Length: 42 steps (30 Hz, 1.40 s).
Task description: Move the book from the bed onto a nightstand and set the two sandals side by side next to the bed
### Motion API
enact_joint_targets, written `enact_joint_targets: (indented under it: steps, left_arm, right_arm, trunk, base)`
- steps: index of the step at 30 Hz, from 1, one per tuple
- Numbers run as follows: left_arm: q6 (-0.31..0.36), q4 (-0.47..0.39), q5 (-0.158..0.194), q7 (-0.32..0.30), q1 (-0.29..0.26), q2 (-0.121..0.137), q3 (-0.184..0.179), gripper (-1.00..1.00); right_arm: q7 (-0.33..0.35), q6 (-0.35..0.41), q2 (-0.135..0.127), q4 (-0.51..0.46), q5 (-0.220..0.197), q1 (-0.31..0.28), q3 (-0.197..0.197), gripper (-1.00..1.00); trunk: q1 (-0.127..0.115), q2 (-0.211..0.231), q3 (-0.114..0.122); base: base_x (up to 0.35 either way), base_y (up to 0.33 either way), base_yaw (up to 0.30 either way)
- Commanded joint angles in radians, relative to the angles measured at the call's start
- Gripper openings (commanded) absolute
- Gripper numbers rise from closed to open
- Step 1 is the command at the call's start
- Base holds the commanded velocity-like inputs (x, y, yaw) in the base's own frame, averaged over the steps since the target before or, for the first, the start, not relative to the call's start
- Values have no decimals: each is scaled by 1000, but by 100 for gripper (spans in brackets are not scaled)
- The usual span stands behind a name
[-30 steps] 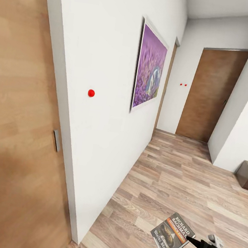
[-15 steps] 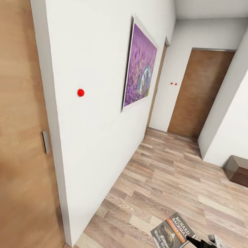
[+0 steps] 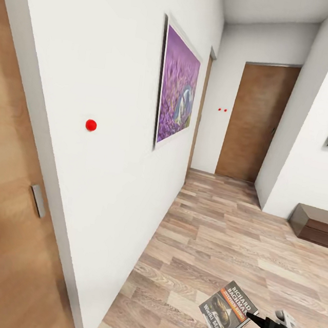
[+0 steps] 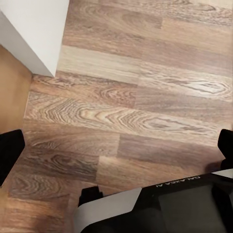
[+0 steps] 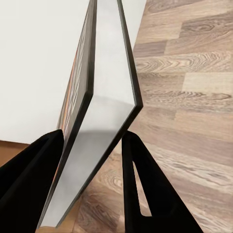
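I have the book (image 3: 228, 311) clamped in my right gripper (image 3: 250, 315), lower right of frame; nightstand placement and both sandals remain. Left gripper (image 4: 116, 158) is apart.

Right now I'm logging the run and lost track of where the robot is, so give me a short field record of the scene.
location: hallway with wood-plank floor and white wall
held item: book, carried above the floor
right tool: shut on the book, one finger on each cover
left tool: open, nothing between its fingers, floor below
wall items: purple picture, red dot
doors: brown door at the far end, another door close on the left
other: dark low cabinet at right
bed, sandals: not visible
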Motion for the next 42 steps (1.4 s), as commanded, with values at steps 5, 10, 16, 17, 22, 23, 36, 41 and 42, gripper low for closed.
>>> enact_joint_targets:
  steps: [5,10,16,17,22,23,36,41,42]
  left_arm:
    - [-5,1,-7,2,-1,0,-4,100]
    - [-5,1,-7,2,-1,0,-5,100]
    - [-5,1,-7,2,-1,-1,-5,100]
    - [-5,1,-7,2,-1,-1,-5,100]
    - [-5,1,-7,2,-1,-1,-5,100]
    - [-5,1,-7,2,-1,-1,-5,100]
    - [-4,1,-7,2,-1,-1,-5,100]
    - [-4,1,-7,2,-1,-1,-5,100]
    - [-4,1,-7,2,-1,-1,-4,100]
  right_arm:
    - [5,10,0,3,-11,-1,3,-100]
    - [5,10,0,3,-11,-1,3,-100]
    - [7,10,0,3,-11,-1,3,-100]
    - [7,10,0,3,-11,-1,3,-100]
    - [7,10,0,3,-11,-1,3,-100]
    - [7,10,0,3,-11,-1,3,-100]
    - [4,10,0,3,-11,-1,3,-100]
    - [4,10,0,3,-11,-1,3,-100]
    - [4,10,0,3,-11,-1,3,-100]
  trunk:
    - [1,-1,-1]
    - [1,-1,-1]
    - [1,-1,-1]
    - [1,-1,-1]
    - [1,-1,-1]
    - [1,-1,-1]
    - [1,-1,-1]
    - [1,-1,-1]
    - [1,-1,-1]
  base:
    - [314,10,-1]
    - [213,1,-20]
    - [22,0,-216]
    - [5,0,-266]
    - [2,0,-275]
    - [1,0,-279]
    - [186,0,-146]
    - [324,0,-3]
    - [307,0,-1]
